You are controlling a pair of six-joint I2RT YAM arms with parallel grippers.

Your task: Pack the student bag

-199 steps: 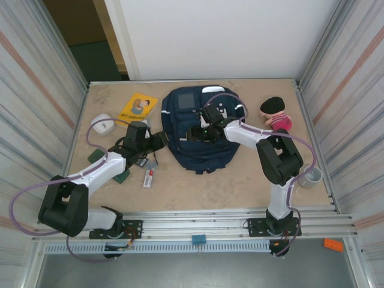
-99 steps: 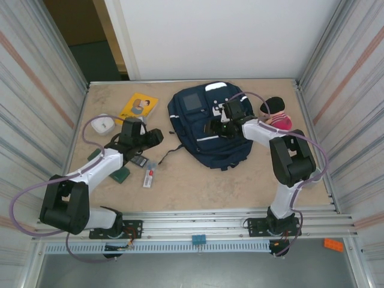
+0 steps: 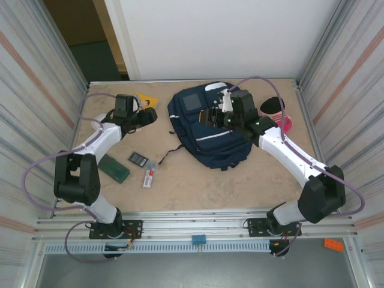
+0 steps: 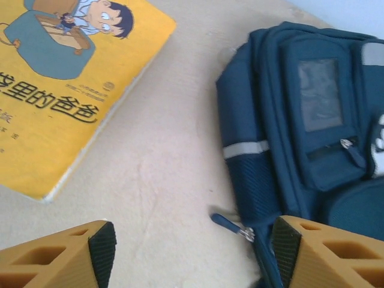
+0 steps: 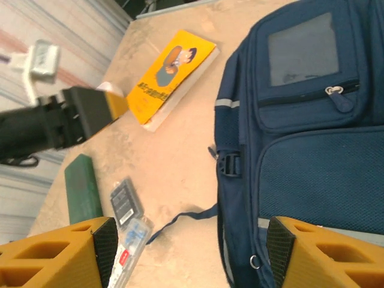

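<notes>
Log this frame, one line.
left tool: open, empty, over table between yellow book and navy backpack | right tool: open, empty, above backpack

Your beige table (image 3: 198, 189) carries the student bag (image 3: 204, 147) at centre, a yellow book (image 4: 60, 114) at ten o'clock, a green case (image 3: 114, 169), dark flat device (image 3: 138, 158) and small tube (image 3: 149, 176) at eight, and a plush toy (image 3: 273, 105) at two.
</notes>
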